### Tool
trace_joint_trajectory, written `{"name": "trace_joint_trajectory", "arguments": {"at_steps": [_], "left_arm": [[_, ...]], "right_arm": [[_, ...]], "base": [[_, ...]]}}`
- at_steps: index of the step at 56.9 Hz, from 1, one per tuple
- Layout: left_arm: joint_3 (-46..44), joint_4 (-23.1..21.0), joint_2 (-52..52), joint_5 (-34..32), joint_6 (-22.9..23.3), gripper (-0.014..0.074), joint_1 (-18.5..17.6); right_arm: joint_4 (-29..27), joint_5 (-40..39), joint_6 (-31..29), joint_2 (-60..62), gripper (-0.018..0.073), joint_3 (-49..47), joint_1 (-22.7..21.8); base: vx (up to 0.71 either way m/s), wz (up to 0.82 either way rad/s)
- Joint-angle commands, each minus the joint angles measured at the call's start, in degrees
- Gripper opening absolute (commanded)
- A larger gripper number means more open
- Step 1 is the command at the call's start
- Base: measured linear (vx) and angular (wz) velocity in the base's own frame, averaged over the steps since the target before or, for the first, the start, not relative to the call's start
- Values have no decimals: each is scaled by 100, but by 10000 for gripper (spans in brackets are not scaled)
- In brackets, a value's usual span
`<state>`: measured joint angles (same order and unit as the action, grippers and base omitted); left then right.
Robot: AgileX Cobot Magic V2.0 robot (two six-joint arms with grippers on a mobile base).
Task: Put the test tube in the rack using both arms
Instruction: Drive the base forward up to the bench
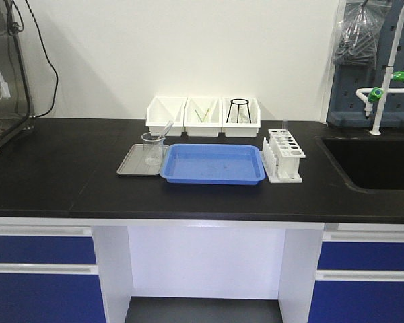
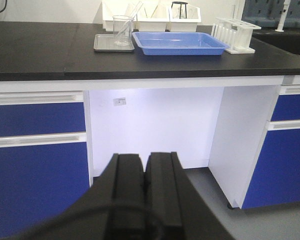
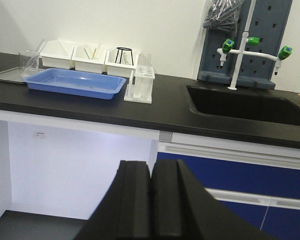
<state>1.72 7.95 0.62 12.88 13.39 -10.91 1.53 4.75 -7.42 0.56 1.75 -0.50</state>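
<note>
Nearest, the black left gripper (image 2: 145,160) and black right gripper (image 3: 151,167) hang low before the cabinets, fingers (image 2: 130,185) pressed together, holding nothing. Up on the black surface (image 1: 54,175), the slim clear glass test tube (image 1: 163,136) leans inside the clear glass beaker (image 1: 153,149) on the left; the white holed rack (image 1: 286,156) stands to the right. Light, slick and brittle, I'd judge: pinch gently on the upper stretch poking above the beaker rim.
</note>
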Motion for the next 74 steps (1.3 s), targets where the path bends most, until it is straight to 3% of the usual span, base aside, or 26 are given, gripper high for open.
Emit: {"name": "trace_joint_trajectory", "arguments": {"at_steps": [1,74], "left_arm": [[-165,-28,85,-492,29,-7,15],[-165,-28,85,-492,29,-7,15]], "right_arm": [[49,-475,-40,50,-7,106,3],[55,-475,-40,50,-7,106,3]], "base": [[26,1],[39,-3]]}}
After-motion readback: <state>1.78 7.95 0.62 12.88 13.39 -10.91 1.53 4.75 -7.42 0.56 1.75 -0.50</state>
